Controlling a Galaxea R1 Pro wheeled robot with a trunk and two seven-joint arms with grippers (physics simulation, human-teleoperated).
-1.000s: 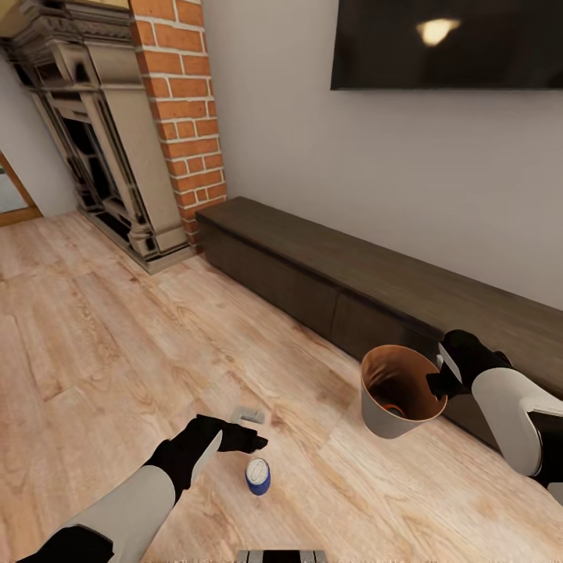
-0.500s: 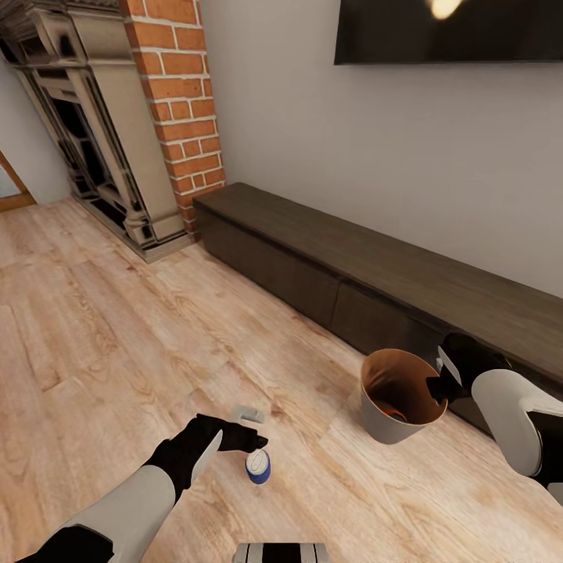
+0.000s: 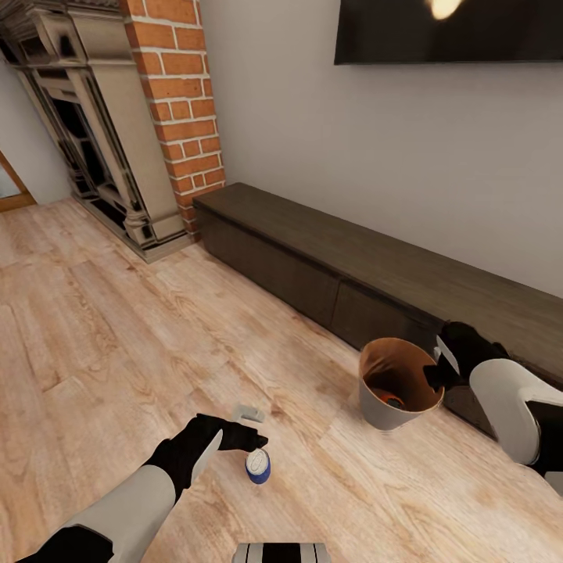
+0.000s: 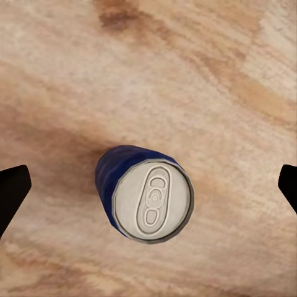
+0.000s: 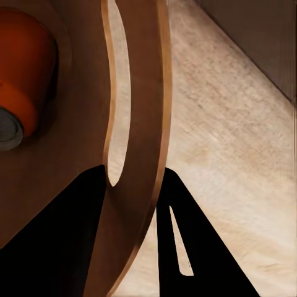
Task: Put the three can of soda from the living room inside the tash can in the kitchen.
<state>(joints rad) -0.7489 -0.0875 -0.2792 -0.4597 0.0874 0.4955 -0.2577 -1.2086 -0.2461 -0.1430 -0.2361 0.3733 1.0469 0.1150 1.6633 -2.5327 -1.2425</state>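
A blue can of soda (image 3: 258, 466) (image 4: 145, 197) stands upright on the wooden floor, silver top up. My left gripper (image 3: 253, 428) (image 4: 148, 189) hovers just above it, open, with one black fingertip (image 4: 12, 192) on each side and well clear of the can. My right gripper (image 3: 434, 381) (image 5: 133, 204) is shut on the rim of the tash can (image 3: 379, 410) (image 5: 139, 111), holding it tilted above the floor beside the bench. An orange can of soda (image 3: 392, 401) (image 5: 21, 86) lies inside on the coppery wall.
A long low dark-brown bench (image 3: 375, 274) runs along the wall just behind the tash can, under a wall-mounted TV (image 3: 450, 31). A red brick column (image 3: 180, 102) and a dark fireplace surround (image 3: 94, 141) stand at the left. Wooden floor (image 3: 117, 328) spreads in front.
The head view tipped down a little a second ago. Since then my right gripper has shifted the tash can slightly toward the bench and tilted it. The left gripper and blue can stay put.
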